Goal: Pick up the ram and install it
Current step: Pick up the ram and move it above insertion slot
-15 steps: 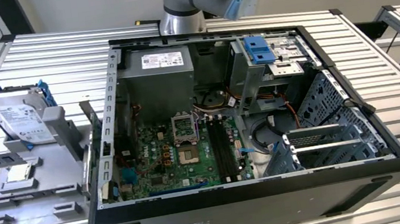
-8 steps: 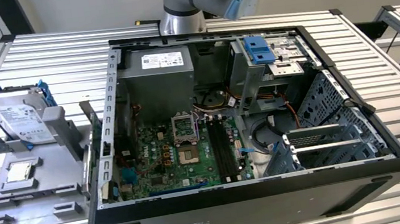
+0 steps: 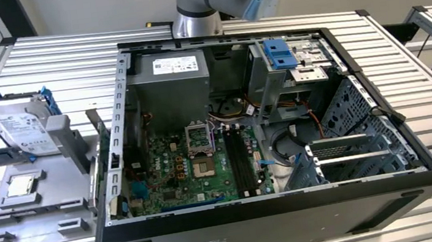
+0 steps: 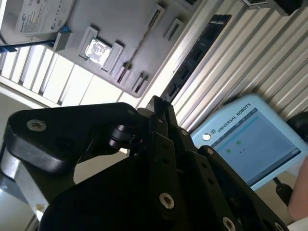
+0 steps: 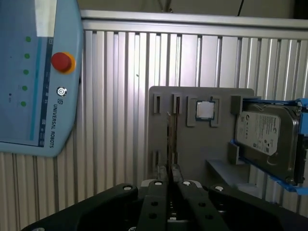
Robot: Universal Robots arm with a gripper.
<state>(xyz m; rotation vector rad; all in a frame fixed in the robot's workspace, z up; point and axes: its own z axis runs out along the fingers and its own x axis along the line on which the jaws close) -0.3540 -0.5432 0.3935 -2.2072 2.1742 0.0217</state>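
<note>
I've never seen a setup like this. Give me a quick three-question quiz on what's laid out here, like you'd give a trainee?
1. True or false: the ram is already fitted inside the computer.
2. On the grey holder, what sits between the ram's slot and the hard drive? A) a processor chip B) a fan C) a screwdriver
3. What colour is the hard drive's frame?
Key: 1 false, it is held in the gripper, outside the computer; 2 A; 3 blue.
</note>
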